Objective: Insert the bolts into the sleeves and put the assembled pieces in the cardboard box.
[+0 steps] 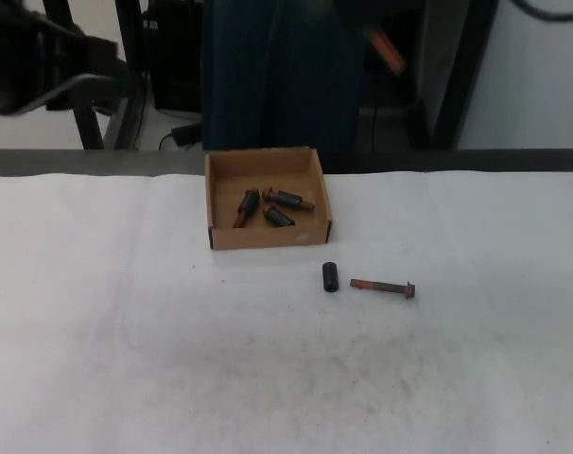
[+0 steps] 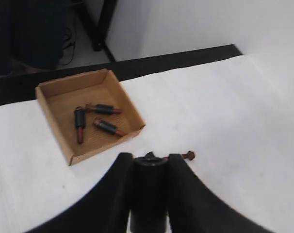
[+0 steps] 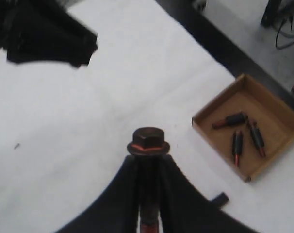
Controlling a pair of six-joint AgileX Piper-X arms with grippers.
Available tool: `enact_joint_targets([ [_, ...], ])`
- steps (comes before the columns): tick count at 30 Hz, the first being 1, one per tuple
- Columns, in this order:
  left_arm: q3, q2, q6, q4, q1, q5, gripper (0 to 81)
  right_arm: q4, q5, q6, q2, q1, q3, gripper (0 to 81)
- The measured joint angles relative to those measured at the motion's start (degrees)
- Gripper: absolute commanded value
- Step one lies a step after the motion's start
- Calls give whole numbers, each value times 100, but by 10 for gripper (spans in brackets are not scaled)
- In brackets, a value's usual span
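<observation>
Presently we find the left hand (image 2: 149, 162) closed on a short black cylindrical sleeve (image 2: 148, 194). The sleeve lies along the gap between the two dark fingers, and the hand hangs well above the white cloth-covered desk (image 1: 126, 369). We see the right hand (image 3: 148, 165) closed too, gripping the shank of a rusty brown bolt with a flanged hexagonal head (image 3: 148, 141). The head stands clear beyond the fingertips.

Toward the far edge of the desk we see the open brown cardboard box (image 1: 268, 235). Three assembled pieces lie on its floor, each a black sleeve with a rusty bolt through it. One (image 1: 248, 205) is at the left, another (image 1: 288, 199) is toward the back right, and a third (image 1: 278, 217) is nearer the front wall. They lie close together, and we cannot tell whether any touch.

Just in front of the box, near its right front corner, a second black sleeve (image 1: 330, 276) rests on the cloth. A second rusty bolt (image 1: 383, 286) lies on its side just to the right of it. The two are near each other but apart, with the bolt's head pointing away from the sleeve.
</observation>
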Motion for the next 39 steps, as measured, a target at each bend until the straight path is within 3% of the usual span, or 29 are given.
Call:
enact_joint_targets([
  [3,1179,-908,-558,-1155,0,151,9,-521,-153,152,1,107,31,2],
  [8,2496,-2052,-720,-3099,-22,155,9,-792,-244,287,1,344,239,2],
  [13,2885,-2362,-738,-3288,-199,227,9,-819,-294,219,-262,573,713,2],
  [18,3016,-2356,-613,-3241,-688,243,9,-884,134,-346,-1784,918,2463,2],
  [24,3016,-2356,-37,-3241,-1373,197,9,-1563,398,-132,-2601,927,3540,2],
  [32,3399,-2356,427,-3371,-2330,-762,9,-3430,528,276,-3212,912,5029,2],
  [39,3763,-2356,511,-3948,-2404,-1036,9,-6370,528,583,-3035,912,6372,2],
])
